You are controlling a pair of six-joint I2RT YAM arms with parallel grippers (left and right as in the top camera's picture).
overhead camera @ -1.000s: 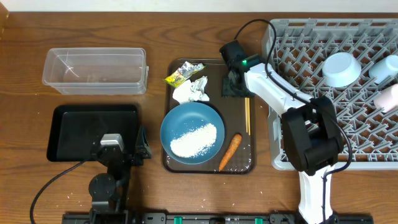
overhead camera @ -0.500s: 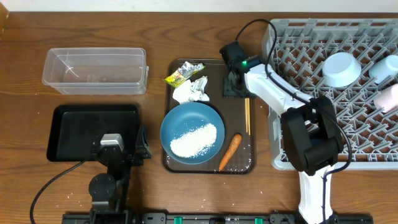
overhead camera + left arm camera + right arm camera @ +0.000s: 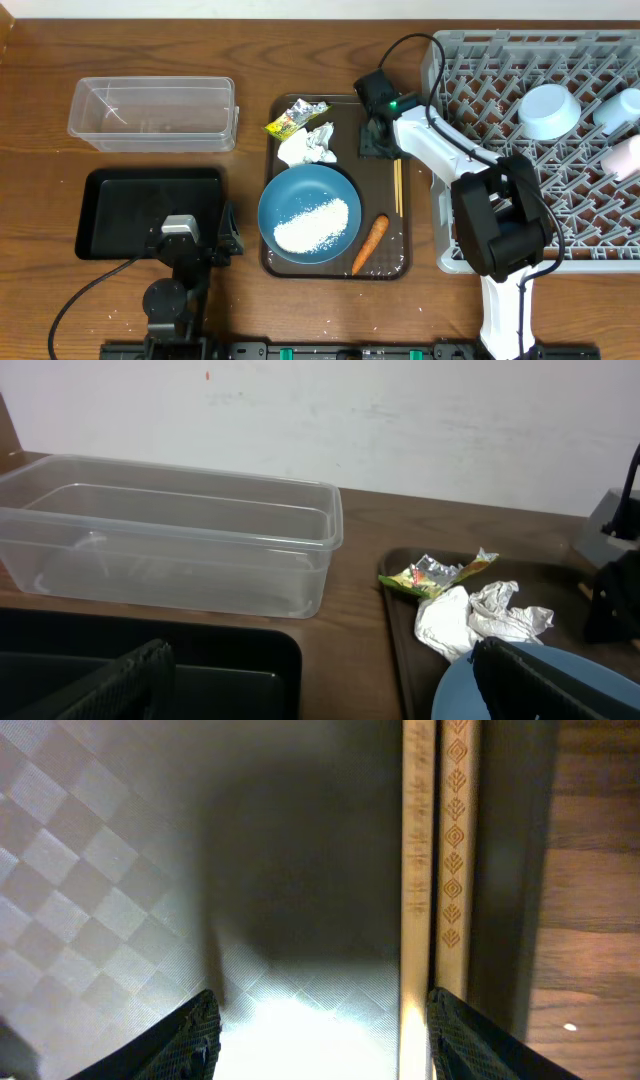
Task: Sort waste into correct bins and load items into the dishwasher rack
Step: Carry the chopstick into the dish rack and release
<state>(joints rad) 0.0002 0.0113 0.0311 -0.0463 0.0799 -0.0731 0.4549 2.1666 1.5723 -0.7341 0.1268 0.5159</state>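
While nothing has shifted, right pincer (image 3: 322, 1035) parted over chopsticks (image 3: 438, 860)

**What I have to sort and load**

On the brown tray (image 3: 347, 150) I find the blue plate (image 3: 290, 190) at the left edge, with white rice (image 3: 311, 224) heaped on it. The crumpled tissue (image 3: 308, 146) and yellow-green wrapper (image 3: 294, 120) lie at the far-left corner. The carrot (image 3: 370, 244) lies near the front edge, and the chopsticks (image 3: 397, 185) lie paired along the right edge. The clear tub (image 3: 152, 113) and black tray (image 3: 130, 200) sit to the left. The bowl (image 3: 547, 110) and cup (image 3: 622, 108) sit in the grey rack (image 3: 500, 70).
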